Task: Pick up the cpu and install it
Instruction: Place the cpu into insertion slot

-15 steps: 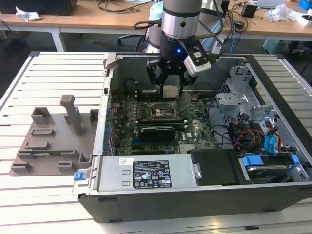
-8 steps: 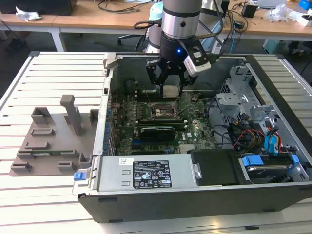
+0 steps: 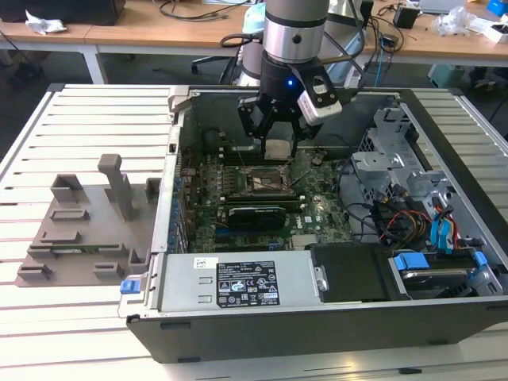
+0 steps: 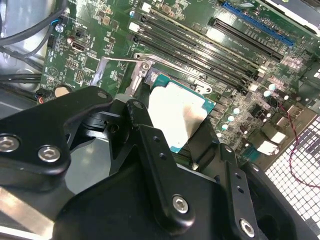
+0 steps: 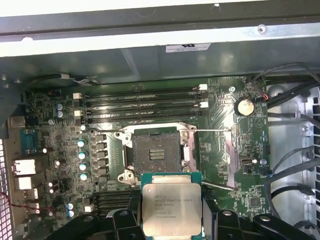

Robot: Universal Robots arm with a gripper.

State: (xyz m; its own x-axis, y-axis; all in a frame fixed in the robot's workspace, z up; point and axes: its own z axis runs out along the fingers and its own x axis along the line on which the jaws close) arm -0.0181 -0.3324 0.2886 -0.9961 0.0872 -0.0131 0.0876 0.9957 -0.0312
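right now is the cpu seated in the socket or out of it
Out. The gripper holds the cpu apart from the socket, whose contact field lies bare.

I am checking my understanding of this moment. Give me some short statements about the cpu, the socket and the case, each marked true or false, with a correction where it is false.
1. The end effector grips the cpu. True.
2. The socket on the motherboard is empty. True.
3. The cpu is already seated in the socket. False: the end effector holds it clear of the socket.
4. The computer case lies open, with the motherboard exposed. True.
5. The grey fixture stands inside the computer case. False: the grey fixture stands on the slatted table, outside the case, on the exterior view's left.
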